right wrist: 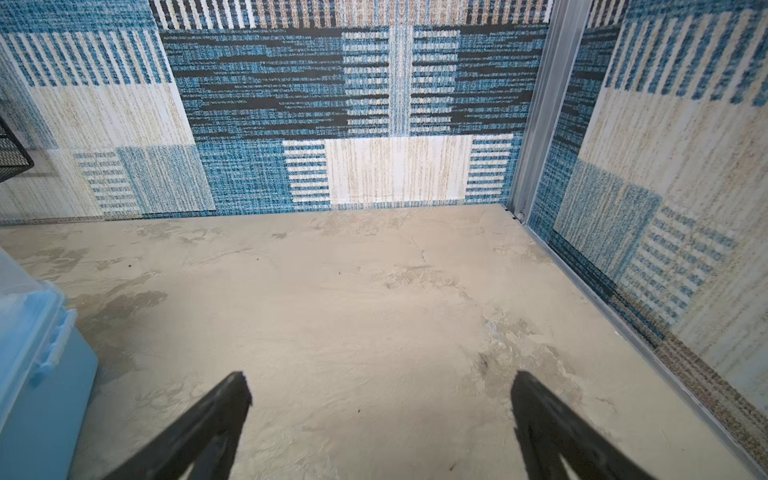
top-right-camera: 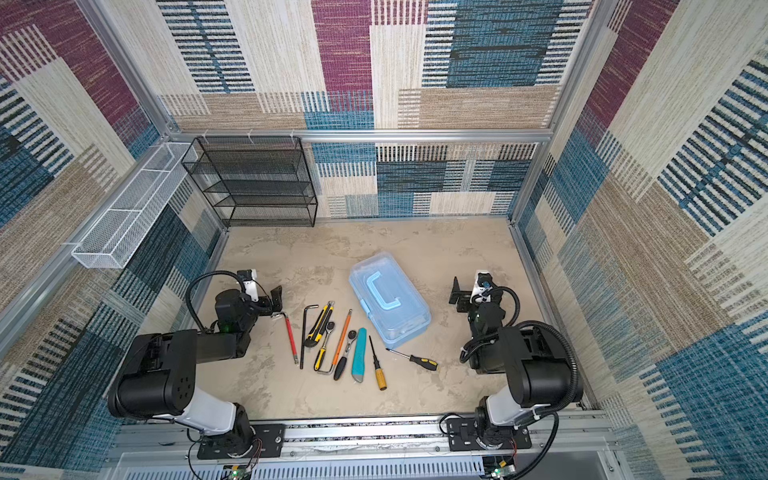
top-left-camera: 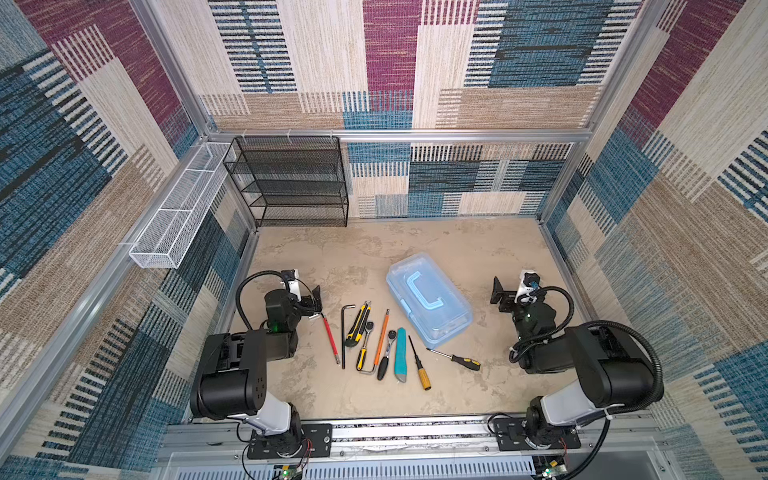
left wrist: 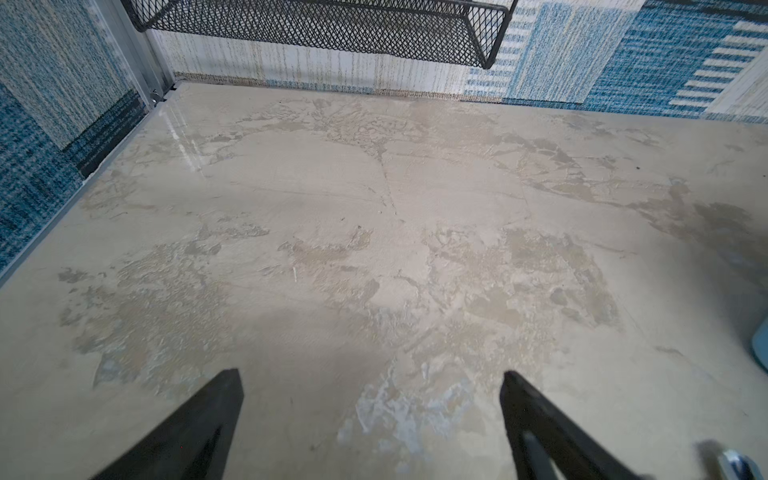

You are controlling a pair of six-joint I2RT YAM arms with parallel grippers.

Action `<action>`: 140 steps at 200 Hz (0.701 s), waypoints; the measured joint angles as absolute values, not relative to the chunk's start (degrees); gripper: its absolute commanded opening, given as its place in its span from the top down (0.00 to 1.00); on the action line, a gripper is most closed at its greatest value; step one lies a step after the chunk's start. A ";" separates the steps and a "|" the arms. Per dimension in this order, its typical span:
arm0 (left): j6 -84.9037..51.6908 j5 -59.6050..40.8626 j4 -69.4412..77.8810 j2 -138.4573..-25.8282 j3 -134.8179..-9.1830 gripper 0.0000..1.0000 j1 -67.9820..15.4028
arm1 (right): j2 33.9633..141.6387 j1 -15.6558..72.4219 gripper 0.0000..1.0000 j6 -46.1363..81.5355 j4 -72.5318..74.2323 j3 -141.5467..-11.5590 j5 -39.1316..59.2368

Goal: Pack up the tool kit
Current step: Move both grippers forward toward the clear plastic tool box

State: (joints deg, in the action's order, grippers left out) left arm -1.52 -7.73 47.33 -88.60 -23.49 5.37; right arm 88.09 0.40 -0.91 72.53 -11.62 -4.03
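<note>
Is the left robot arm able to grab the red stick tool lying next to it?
Probably yes. The left gripper is open and empty, and the red hex key lies flat right beside it. Nothing rests on the key or sits between them, so the way looks free.

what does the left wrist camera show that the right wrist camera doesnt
Only the left wrist view: the left claw, open and empty, a wide stretch of the black rack, and a shiny tool tip at the frame edge.
Only the right wrist view: the right claw, also open and empty, and the clear lid of the blue toolbox.
Both: the beige table and the patterned wall. The right wrist view also catches the rack, but only a corner of it.
</note>
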 measured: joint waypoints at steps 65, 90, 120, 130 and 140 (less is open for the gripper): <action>-1.52 -7.73 47.33 -88.60 -23.49 0.01 5.39 | 88.09 0.38 0.00 -0.91 72.53 -11.64 -4.01; -1.52 -7.73 47.33 -88.60 -23.51 0.01 5.39 | 88.09 0.40 0.00 -0.91 72.53 -11.64 -3.99; -1.52 -7.73 47.33 -88.60 -23.53 0.00 5.39 | 88.09 0.40 0.00 -0.91 72.53 -11.64 -3.53; -1.52 -7.73 47.33 -88.60 -23.53 0.00 5.39 | 88.09 0.40 0.00 -0.91 72.53 -11.64 -3.49; -1.52 -7.73 47.31 -88.60 -23.57 0.00 5.37 | 88.09 0.38 0.00 -0.91 72.53 -11.64 -3.49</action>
